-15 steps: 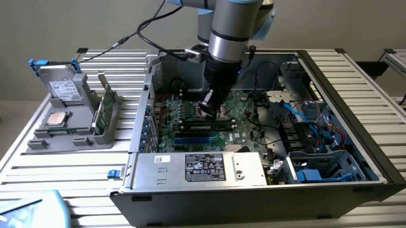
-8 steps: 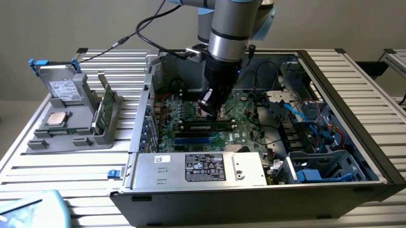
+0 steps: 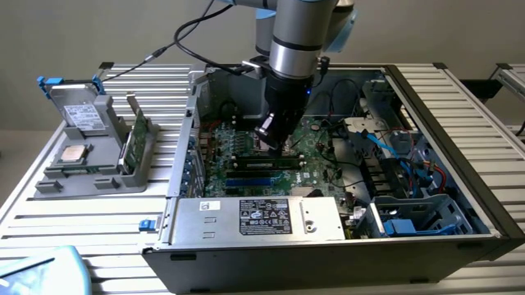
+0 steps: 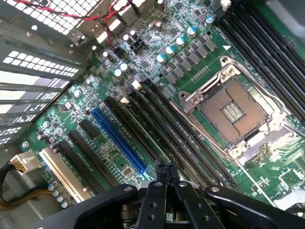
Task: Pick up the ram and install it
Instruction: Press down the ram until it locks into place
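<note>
Inside case (image 3: pixel 459 203), closed gripper (image 4: pixel 166 171) over seated ram (image 3: pixel 267 163).

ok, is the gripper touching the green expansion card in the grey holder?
Apart. Exterior view: the gripper is inside the computer case, over the motherboard; the green expansion card stands in the grey holder outside the case.

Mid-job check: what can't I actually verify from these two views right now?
- Exterior view: whether the shut gripper touches the motherboard; its own body hides the tips.
- Exterior view: whether the dark module in the slots is latched; too small to tell.
- Wrist view: the slot ends beneath the gripper; its housing covers them.
- Exterior view: the expansion card standing in the gray tray is edge-on; label unreadable.
</note>
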Robot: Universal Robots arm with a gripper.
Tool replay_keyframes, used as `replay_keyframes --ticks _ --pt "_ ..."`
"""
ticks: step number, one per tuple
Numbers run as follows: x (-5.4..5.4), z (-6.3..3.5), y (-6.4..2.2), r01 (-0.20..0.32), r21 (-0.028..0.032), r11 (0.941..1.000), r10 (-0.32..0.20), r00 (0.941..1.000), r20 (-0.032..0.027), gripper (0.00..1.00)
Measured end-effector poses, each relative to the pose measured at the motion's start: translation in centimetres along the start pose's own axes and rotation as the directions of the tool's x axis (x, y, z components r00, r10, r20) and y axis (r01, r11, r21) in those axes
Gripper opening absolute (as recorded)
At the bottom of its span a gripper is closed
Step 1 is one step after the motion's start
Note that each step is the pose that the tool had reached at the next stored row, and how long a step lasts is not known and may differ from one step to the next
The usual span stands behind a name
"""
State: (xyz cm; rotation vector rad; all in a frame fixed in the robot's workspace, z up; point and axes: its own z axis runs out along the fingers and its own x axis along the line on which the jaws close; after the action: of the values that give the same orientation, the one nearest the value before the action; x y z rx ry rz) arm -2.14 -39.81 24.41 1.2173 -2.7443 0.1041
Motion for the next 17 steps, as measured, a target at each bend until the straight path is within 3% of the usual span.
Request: replay_keyframes --ticks 6,11,17 --pt "0.01 -0.05 0.0 -0.064 0.0009 0.998 0.064 0.9979 0.0086 0.11" --pt "0.01 -0.06 0.0 -0.129 -0.006 0.9917 0.129 0.9916 0.0102 0.11" --pt "0.01 -0.06 0.0 -0.213 -0.0179 0.9769 0.213 0.977 0.0087 0.11"
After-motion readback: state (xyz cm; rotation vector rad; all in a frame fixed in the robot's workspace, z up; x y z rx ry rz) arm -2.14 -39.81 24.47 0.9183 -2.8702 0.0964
